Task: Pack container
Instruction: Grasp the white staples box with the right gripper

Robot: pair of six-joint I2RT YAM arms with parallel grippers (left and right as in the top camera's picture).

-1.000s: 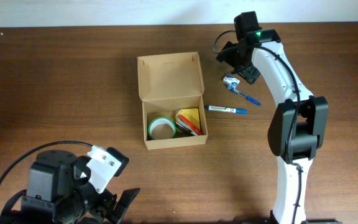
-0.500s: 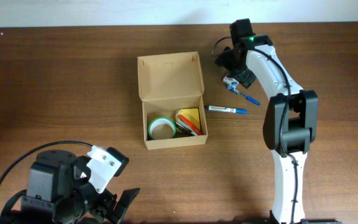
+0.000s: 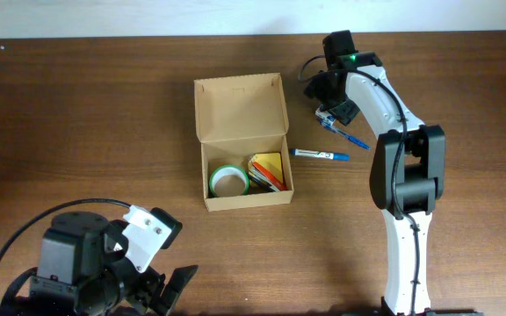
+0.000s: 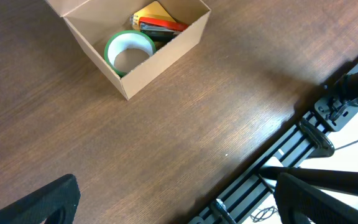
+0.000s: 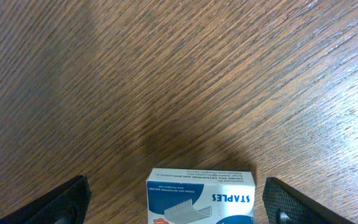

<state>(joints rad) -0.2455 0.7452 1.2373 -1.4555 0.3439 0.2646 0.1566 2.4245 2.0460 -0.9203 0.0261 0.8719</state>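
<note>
The container [image 3: 240,105] stands open on the wooden surface [image 3: 104,114], its flap lid laid back on the far side. Inside, a green tape roll [image 3: 228,182] lies at the left and a yellow and red stack [image 3: 269,170] at the right. Just right of the container lies a blue pen [image 3: 321,154]. A second pen [image 3: 352,138] and a staples box [image 5: 201,196] lie further right and farther back. The right gripper [image 5: 178,208] hangs over the staples box, spread wide, with a finger on either side of the box and nothing held. The left gripper [image 4: 179,202], well in front of the container, is also wide open and empty.
</note>
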